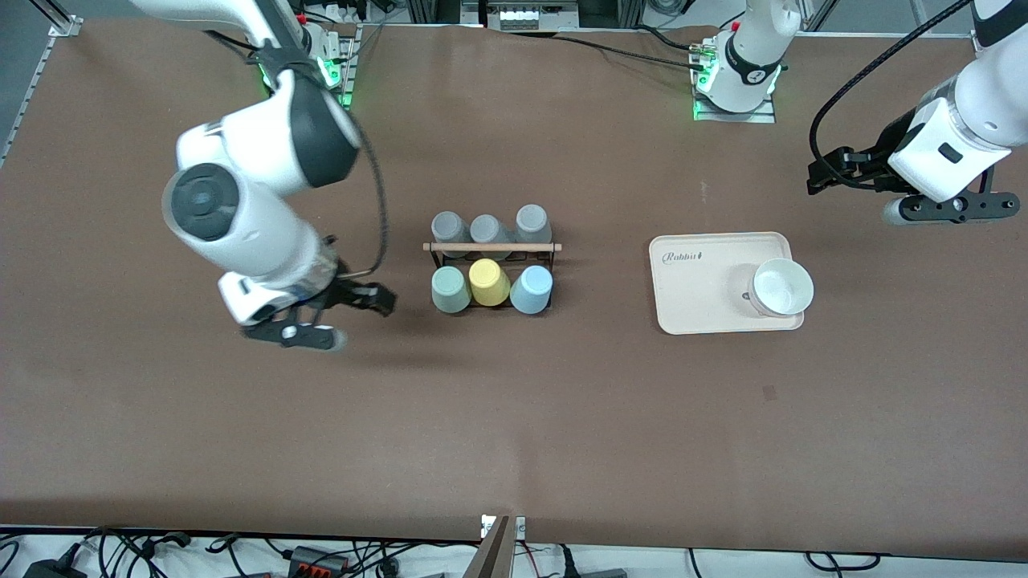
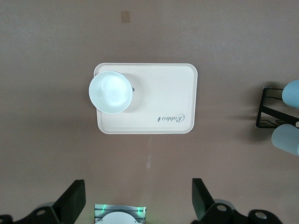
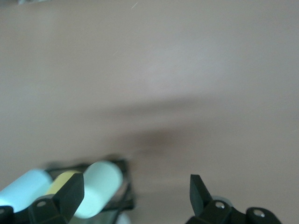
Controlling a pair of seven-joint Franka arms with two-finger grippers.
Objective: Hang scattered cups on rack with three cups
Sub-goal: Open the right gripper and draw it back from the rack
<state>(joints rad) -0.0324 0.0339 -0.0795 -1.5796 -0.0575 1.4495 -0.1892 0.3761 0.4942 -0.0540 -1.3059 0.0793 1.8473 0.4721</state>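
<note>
The rack [image 1: 491, 247], black wire with a wooden dowel on top, stands mid-table. Three grey cups [image 1: 487, 230] hang on the side farther from the front camera. On its nearer side hang a mint green cup [image 1: 450, 289], a yellow cup [image 1: 489, 282] and a light blue cup [image 1: 531, 289]. My right gripper [image 1: 361, 321] is open and empty, over the table beside the rack's mint end. Its wrist view shows the mint cup [image 3: 100, 186], the yellow cup [image 3: 63, 179] and the blue cup [image 3: 25, 186] close to the right gripper [image 3: 137, 193]. My left gripper [image 1: 851, 197] [image 2: 138, 196] waits open and empty.
A cream tray [image 1: 699, 289] [image 2: 177, 93] with a white bowl [image 1: 781, 286] [image 2: 110, 91] on it lies toward the left arm's end of the table. The left gripper hangs over bare table past the tray. The rack's end [image 2: 266, 109] shows in the left wrist view.
</note>
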